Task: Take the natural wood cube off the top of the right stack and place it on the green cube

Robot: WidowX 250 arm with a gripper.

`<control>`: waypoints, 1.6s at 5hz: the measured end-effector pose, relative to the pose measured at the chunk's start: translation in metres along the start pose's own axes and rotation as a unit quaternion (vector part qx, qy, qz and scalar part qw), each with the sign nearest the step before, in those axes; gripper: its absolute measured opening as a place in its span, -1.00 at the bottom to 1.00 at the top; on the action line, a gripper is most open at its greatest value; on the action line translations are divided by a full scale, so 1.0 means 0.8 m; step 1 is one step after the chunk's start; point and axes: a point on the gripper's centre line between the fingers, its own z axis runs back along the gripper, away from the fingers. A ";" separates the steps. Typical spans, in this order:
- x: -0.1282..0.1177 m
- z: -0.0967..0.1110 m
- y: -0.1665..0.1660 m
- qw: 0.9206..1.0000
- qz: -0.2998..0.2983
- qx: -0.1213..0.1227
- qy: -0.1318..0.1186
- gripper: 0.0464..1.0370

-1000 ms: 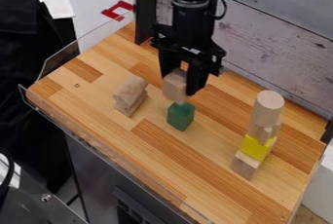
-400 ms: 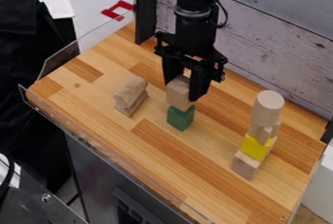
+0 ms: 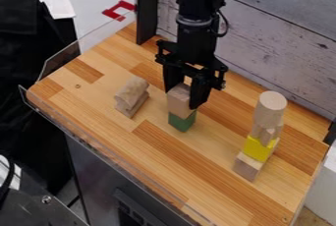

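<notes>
In the camera view the gripper [image 3: 185,97] hangs over the middle of the wooden table, shut on a plain wooden block [image 3: 179,101]. That block sits directly above a green block [image 3: 182,122] and covers its top; whether it rests its full weight there I cannot tell. Left of them lies a pair of plain wooden pieces [image 3: 132,97], one on the other. At the right stands a stack: a wooden block [image 3: 248,166] at the bottom, a yellow block [image 3: 259,148], a small wooden piece [image 3: 266,131], and a wooden cylinder [image 3: 269,109] on top.
A clear low guard [image 3: 105,152] runs along the table's front left edge. Behind the table [image 3: 216,185] rises a grey plank wall [image 3: 282,38], with a black post [image 3: 147,14] at the back corner. A red bracket [image 3: 119,10] is beyond the far left edge.
The gripper has come down with the wooden block and shifted slightly right, so the block now hides the green block's top. The stack and the left pieces have stayed put.
</notes>
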 end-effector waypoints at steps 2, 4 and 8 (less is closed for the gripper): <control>0.001 -0.003 0.001 1.000 0.008 0.006 0.010 0.79; 0.008 0.038 -0.002 0.999 0.016 0.008 -0.036 0.92; 0.002 0.119 -0.062 0.995 -0.081 0.034 -0.044 0.92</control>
